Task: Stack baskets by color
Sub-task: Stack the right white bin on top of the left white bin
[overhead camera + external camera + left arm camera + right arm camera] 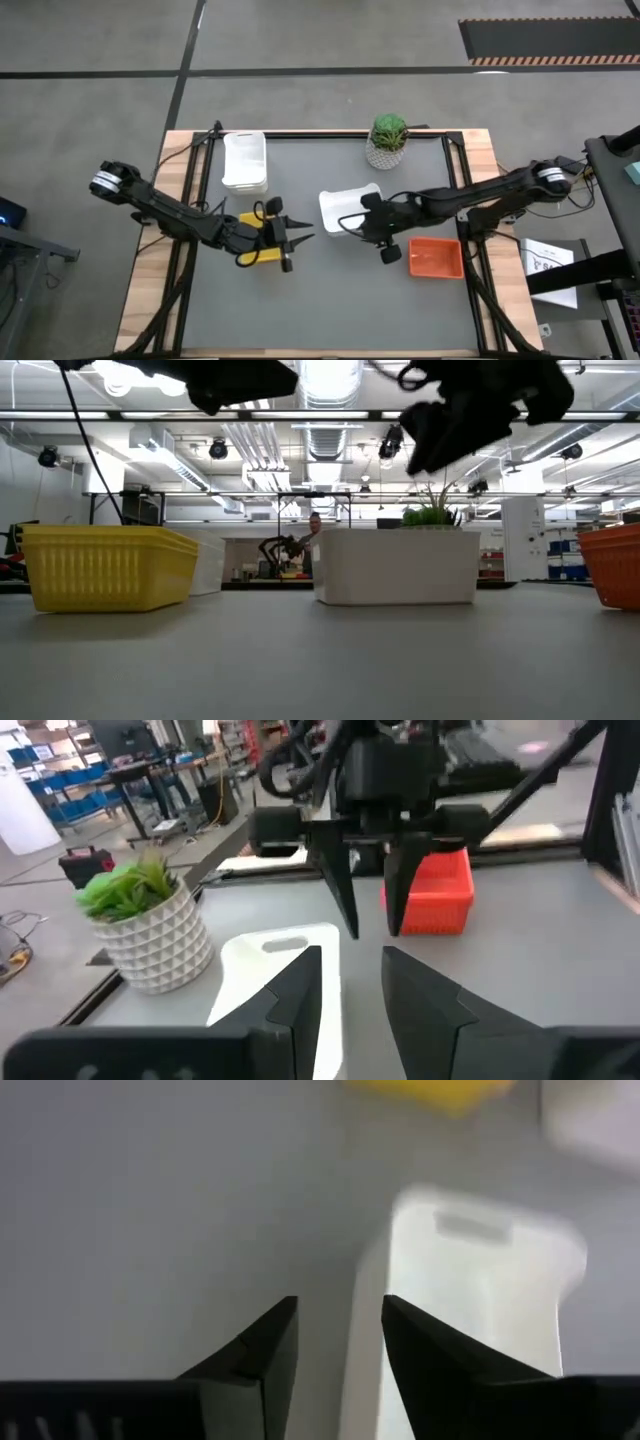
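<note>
White basket [349,208] mid-table, empty; right gripper [352,226] fingers apart above it. Left gripper [296,240] parted, nothing held.

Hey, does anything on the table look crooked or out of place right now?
Only the white basket mid-table: it sits slightly askew, apart from the white stack at the back left. Nothing looks spilled or damaged.

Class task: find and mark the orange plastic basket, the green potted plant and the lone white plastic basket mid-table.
orange plastic basket [436,257], high view, floor.
green potted plant [388,132], high view, leaves.
lone white plastic basket [342,207], high view, bare floor.
</note>
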### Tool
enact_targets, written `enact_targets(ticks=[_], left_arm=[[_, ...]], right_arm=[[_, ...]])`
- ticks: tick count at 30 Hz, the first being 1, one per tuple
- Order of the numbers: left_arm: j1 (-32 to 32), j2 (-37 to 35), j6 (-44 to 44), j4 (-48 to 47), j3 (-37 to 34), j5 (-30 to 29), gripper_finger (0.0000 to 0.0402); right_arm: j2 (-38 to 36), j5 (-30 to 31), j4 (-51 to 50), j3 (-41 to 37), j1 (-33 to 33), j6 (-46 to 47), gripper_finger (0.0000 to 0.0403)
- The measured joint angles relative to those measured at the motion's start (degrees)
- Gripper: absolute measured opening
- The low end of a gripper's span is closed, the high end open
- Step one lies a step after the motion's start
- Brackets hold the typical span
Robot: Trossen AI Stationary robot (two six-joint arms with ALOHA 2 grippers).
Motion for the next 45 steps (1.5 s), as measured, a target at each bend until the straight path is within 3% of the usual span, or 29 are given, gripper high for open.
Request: enact_targets(ticks=[7,12,18,25,30,35,40,45], left_arm=[[0.16,8.33,-1.6,1.97,4.48,1.14,0.009],[1.31,11.33,-4.19,-3.43,8.88,6.92,0.009],[4.1,11.81,-16.39,-28.72,17.07,21.28,0.0084],[4.27,12.27,-16.54,-55.82,28.12,32.65,0.005],[5.14,13.38,-15.89,-66.73,34.22,36.49,0.0043],[7.23,18.21,-10.83,-70.55,39.2,38.96,0.0043],[10.14,24.4,0.56,-80.21,46.64,40.06,0.0043],[12.53,29.92,15.58,-90.77,55.16,35.0,0.0045]], right_arm=[[-9.59,-4.47,19.9,-10.76,0.0,-6.36,0.0121],[-15.92,-4.57,24.71,-15.32,-0.02,-10.49,0.0107],[-22.14,-7.02,25.31,-18.86,0.0,-10.4,0.0087],[-28.43,-7.95,23.88,-20.64,0.0,-9.04,0.0069],[-31.41,-10.63,23.09,-21.52,0.0,-7.63,0.0075],[-32.74,-10.61,22.99,-21.77,-0.02,-5.7,0.0104],[-33.51,-10.59,22.63,-22.11,-0.02,-4.34,0.0131],[-33.7,-10.56,21.05,-22.36,-0.02,-4.2,0.0148]])
